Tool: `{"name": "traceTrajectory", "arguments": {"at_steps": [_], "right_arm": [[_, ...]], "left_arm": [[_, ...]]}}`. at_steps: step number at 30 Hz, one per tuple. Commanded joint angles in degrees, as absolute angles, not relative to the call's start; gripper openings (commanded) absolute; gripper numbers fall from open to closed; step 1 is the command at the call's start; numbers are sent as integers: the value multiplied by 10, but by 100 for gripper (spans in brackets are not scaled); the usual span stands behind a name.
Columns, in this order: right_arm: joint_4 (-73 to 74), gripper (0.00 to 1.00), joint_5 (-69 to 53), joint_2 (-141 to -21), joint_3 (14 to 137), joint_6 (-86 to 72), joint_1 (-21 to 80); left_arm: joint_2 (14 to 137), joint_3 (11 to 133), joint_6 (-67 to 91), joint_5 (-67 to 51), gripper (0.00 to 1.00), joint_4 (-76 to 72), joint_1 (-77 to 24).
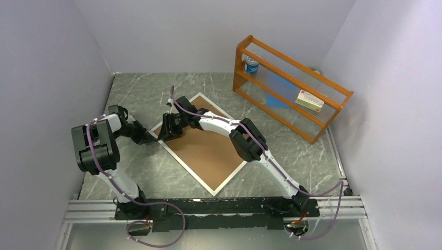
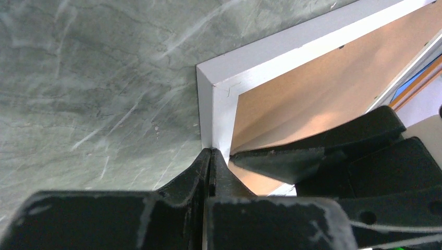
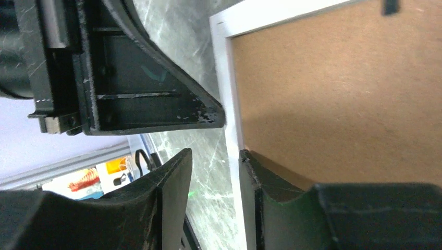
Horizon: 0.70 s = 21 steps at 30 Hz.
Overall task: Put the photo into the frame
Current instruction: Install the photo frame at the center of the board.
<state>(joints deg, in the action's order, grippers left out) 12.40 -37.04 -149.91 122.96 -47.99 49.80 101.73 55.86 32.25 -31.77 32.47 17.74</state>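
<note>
Straddling the white rectangular picture frame [image 3: 225, 78], the right claw [image 3: 215, 153] is shown parted only by wrist views; the left claw [image 2: 211, 153], closed.

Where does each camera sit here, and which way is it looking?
Top external: above and behind the bases, looking down at the frame, backing board and rack; left arm and right arm show.
Left wrist: on the left arm, looking past the shut left gripper at the frame's corner.
Right wrist: on the right arm, looking past the open right gripper along the frame's edge.
Shared: both wrist views show that corner and the other arm's gripper.
</note>
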Motion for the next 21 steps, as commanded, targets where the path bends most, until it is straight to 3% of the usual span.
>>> {"name": "traceTrajectory", "arguments": {"at_steps": [1, 10, 15, 17, 21], "right_arm": [[256, 45, -247, -1544, 1208, -439, 452], [258, 48, -217, -1511, 1202, -418, 451], [225, 47, -210, -1431, 1162, -369, 455], [199, 46, -206, -1382, 1117, -345, 455], [143, 46, -263, -1300, 1035, -296, 455]], "left_arm": [[1043, 550, 304, -254, 2, 358, 168], [1045, 553, 305, -254, 3, 359, 168], [1028, 552, 302, -281, 6, 345, 168], [1017, 551, 301, -313, 14, 330, 168], [982, 536, 307, -357, 40, 300, 169]]}}
